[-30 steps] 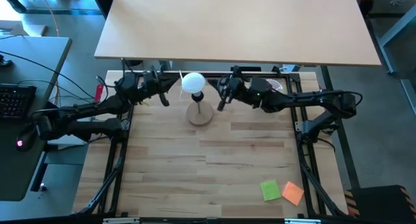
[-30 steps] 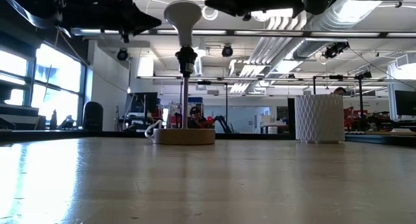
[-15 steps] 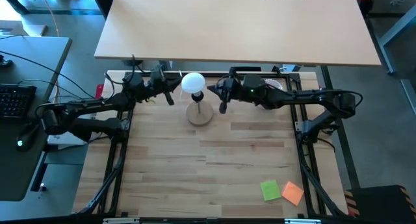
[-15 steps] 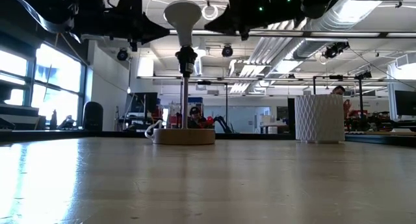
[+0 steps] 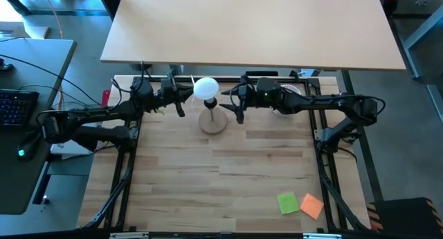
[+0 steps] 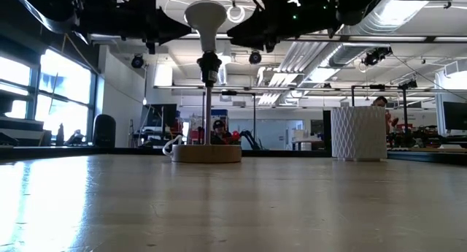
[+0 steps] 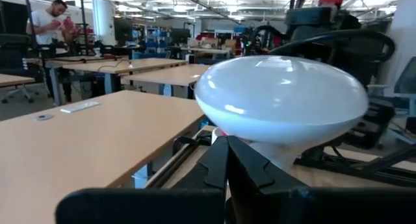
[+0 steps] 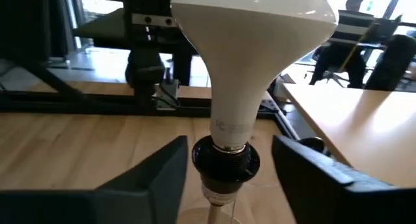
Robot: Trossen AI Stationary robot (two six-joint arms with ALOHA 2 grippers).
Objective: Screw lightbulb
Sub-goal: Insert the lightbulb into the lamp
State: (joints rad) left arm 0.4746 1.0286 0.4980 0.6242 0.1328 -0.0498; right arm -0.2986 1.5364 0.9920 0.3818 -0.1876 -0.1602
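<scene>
Planks of pale wood make up the desk (image 5: 235, 176) in the high view, framed by dark rails, with a green note (image 5: 288, 203) and an orange note (image 5: 312, 206) near its front right corner. The lightbulb (image 5: 205, 88) sits atop the lamp base (image 5: 212, 122) at the back, between the left pincer (image 5: 181, 104) and the right pincer (image 5: 238, 111).

Low view: the lightbulb (image 6: 205, 22) stands upright, globe up, screw end down in the black socket (image 6: 209, 65); a white ribbed cup (image 6: 357, 133) stands well apart, with workshop ceiling ducts behind.

Left wrist view: the left pincer (image 7: 226, 160) is closed, empty, just beside the bulb.

Right wrist view: the right pincer (image 8: 231, 162) is spread open either side of the socket, not touching.
</scene>
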